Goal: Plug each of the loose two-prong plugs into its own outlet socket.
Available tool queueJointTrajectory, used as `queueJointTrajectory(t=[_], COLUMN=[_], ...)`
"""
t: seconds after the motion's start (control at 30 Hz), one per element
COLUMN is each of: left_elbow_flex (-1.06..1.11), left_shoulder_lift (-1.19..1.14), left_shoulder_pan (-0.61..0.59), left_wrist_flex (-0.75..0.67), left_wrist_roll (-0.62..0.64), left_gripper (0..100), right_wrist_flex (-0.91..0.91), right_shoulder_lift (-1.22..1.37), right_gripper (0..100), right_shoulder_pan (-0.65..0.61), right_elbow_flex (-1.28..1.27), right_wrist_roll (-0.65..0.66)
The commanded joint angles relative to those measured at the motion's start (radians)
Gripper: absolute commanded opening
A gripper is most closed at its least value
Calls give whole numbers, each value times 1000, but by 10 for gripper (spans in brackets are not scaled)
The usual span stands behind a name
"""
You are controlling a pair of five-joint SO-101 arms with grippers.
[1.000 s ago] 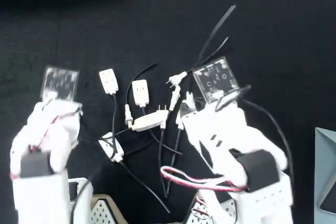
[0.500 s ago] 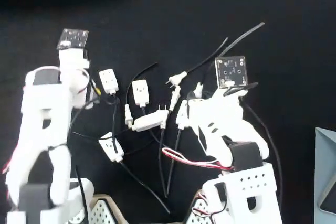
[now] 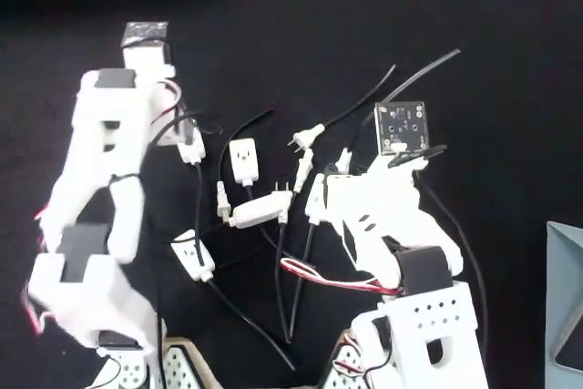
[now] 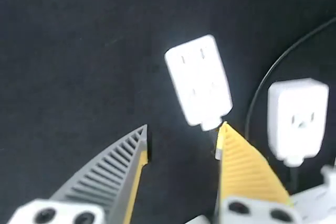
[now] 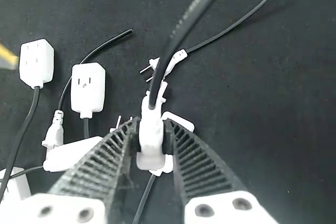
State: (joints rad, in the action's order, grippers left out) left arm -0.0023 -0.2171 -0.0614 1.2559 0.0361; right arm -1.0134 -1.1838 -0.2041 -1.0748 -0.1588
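Observation:
My left gripper [image 4: 181, 136] is open, just short of a white outlet socket [image 4: 198, 81] that lies on the black table. A second socket [image 4: 297, 119] lies beside it. From above, the left gripper [image 3: 185, 134] partly covers that first socket [image 3: 190, 147]. My right gripper [image 5: 152, 129] is shut on a white two-prong plug [image 5: 151, 136], whose black cable [image 5: 181, 30] rises away from it. In the high view the right gripper [image 3: 319, 196] sits mid-table. Loose plugs [image 3: 308, 137] [image 3: 303, 170] [image 3: 222, 198] lie nearby, as do sockets [image 3: 243, 159] [image 3: 193, 254].
A white adapter block [image 3: 257, 213] with prongs lies among crossing black cables [image 3: 282, 280] at mid-table. A grey container [image 3: 565, 289] stands at the right edge. The far strip of the black table [image 3: 291, 34] is bare.
The left arm has reached down and away from the near edge, to the leftmost socket. The right arm moved forward a little early on with its plug, then stayed put.

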Motion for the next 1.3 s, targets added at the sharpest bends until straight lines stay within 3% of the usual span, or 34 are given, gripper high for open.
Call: queueJointTrajectory(t=[0.0,0.37,0.73,1.1,1.27], left_elbow_flex=[-145,-309,-490,-503,-503], left_shoulder_lift=[-91,-354,-315,-471,-512], left_shoulder_pan=[45,45,31,18,4], left_wrist_flex=[9,17,264,216,206], left_wrist_roll=[68,130,132,186,180], left_gripper=[218,218,219,271,225], right_wrist_flex=[20,21,21,21,21], right_shoulder_lift=[-13,-13,-13,-15,-15], right_gripper=[11,11,11,11,11], right_shoulder_pan=[11,11,11,12,14], right_elbow_flex=[-8,-19,-19,-19,-19], right_wrist_roll=[-9,-6,-6,-6,-6])
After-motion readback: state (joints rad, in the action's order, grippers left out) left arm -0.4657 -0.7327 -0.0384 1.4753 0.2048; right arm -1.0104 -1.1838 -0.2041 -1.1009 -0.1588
